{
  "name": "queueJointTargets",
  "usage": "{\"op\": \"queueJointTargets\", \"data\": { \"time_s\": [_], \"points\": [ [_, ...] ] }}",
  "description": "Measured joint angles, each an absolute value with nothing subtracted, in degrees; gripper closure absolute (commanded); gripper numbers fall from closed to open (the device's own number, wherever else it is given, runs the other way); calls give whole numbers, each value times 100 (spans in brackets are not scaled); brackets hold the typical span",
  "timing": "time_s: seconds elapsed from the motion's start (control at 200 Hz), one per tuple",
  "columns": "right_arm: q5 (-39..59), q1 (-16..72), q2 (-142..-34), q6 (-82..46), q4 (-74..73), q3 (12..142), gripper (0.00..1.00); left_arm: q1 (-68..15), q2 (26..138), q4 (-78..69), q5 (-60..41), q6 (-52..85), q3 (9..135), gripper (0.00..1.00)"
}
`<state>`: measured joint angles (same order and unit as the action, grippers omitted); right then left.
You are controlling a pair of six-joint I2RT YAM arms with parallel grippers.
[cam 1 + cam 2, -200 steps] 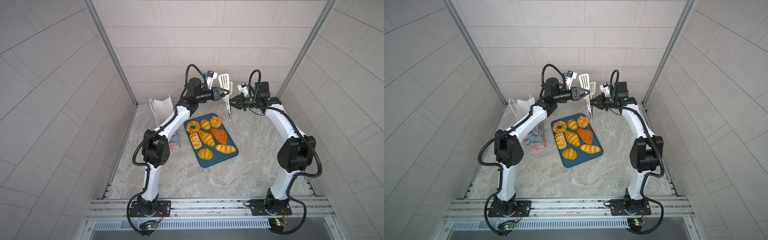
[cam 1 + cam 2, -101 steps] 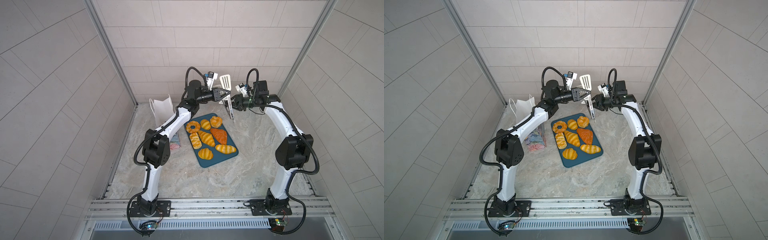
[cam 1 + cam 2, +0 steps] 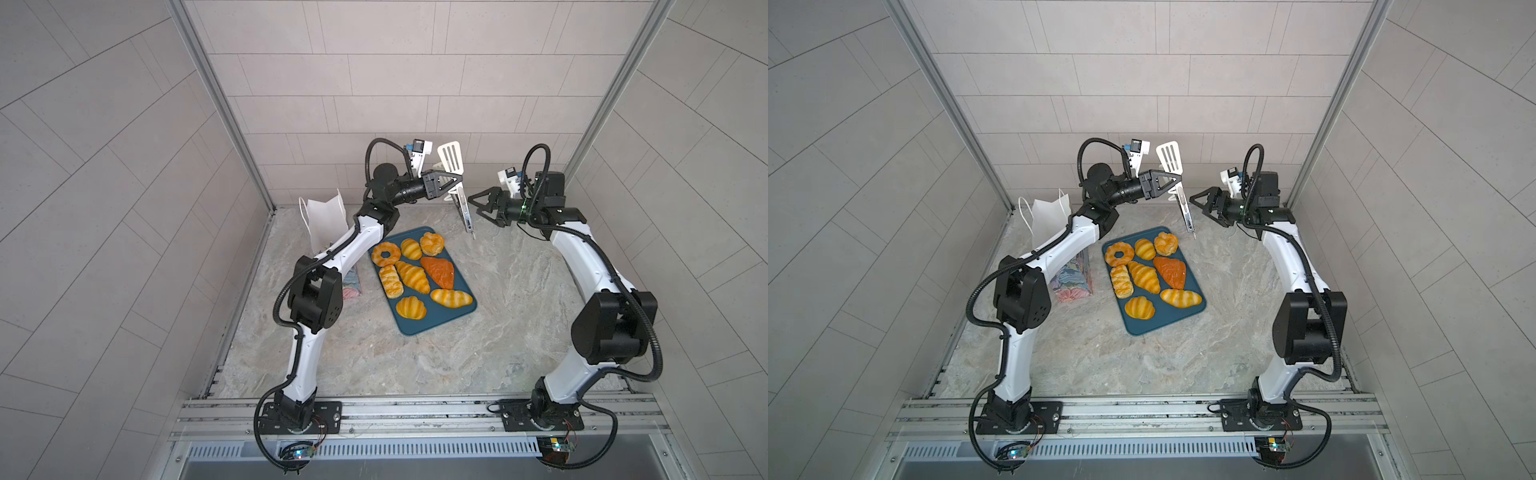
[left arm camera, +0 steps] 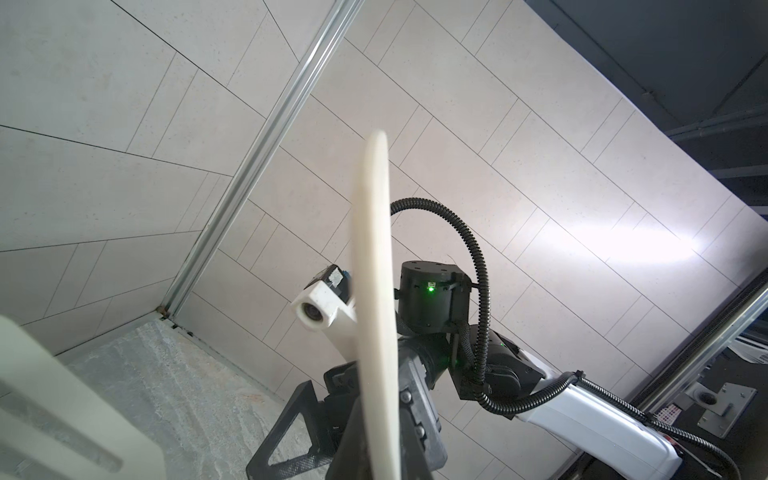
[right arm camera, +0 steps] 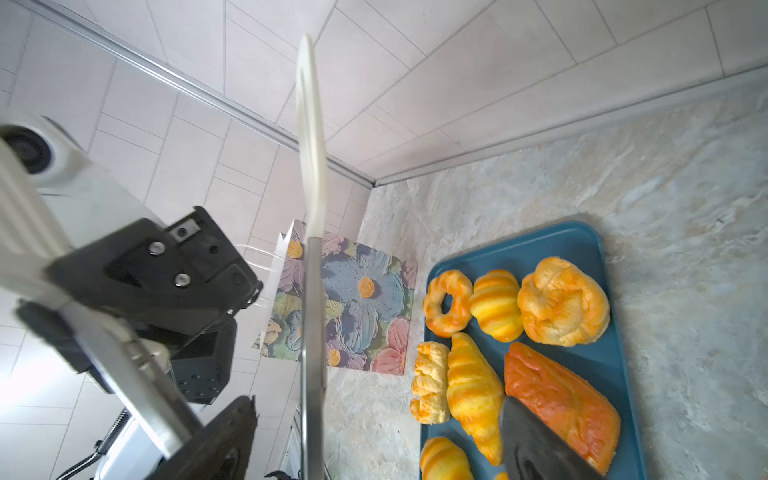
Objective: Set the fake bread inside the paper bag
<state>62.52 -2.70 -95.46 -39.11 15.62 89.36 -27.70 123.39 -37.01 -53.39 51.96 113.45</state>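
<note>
fake bread (image 3: pixel 415 276) lies in eight pieces on a dark teal tray (image 3: pixel 419 328) in the middle of the marbled table (image 3: pixel 415 365), and none of it is in the paper bag (image 3: pixel 326 220). both top views show a ring, a striped bun and a round bun along the far edge of the tray, a croissant, a darker orange-brown piece and a small twisted roll in the middle, and a bun and a striped roll at the near edge. the bag stands left of the tray near the back left corner, with its mouth open and its white inside showing, partly hidden behind the left arm. the right wrist view shows its flowered outside (image 5: pixel 345 299) just beside the tray (image 5: pixel 598 365). the left gripper (image 3: pixel 455 185) is raised above the back of the table, and its fingers are closed on a pair of white slotted tongs (image 3: pixel 451 160). the slotted head points up toward the back wall and the metal handle slants down toward the table, past the tray's far right corner. the right gripper (image 3: pixel 478 205) faces the left one from the right, at about the same height. its fingers are spread wide and hold nothing, with their tips just beside the handle of the tongs, and i cannot tell whether they touch it. in the right wrist view the tongs (image 5: pixel 309 166) stand edge-on, with the bread (image 5: pixel 473 374) beyond them.
</note>
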Motion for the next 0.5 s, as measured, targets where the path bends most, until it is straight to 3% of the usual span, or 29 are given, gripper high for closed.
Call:
{"op": "queueJointTargets", "data": {
  "time_s": [0.22, 0.5],
  "points": [
    [6294, -200, -9155, -4816, 126, 8353, 1, -2773, 12379, -3872, -5389, 5315, 11345, 94],
    [6298, 132, -9135, -5087, -340, 8311, 1, -2816, 12379, -3924, -5389, 5312, 11345, 94]
  ]
}}
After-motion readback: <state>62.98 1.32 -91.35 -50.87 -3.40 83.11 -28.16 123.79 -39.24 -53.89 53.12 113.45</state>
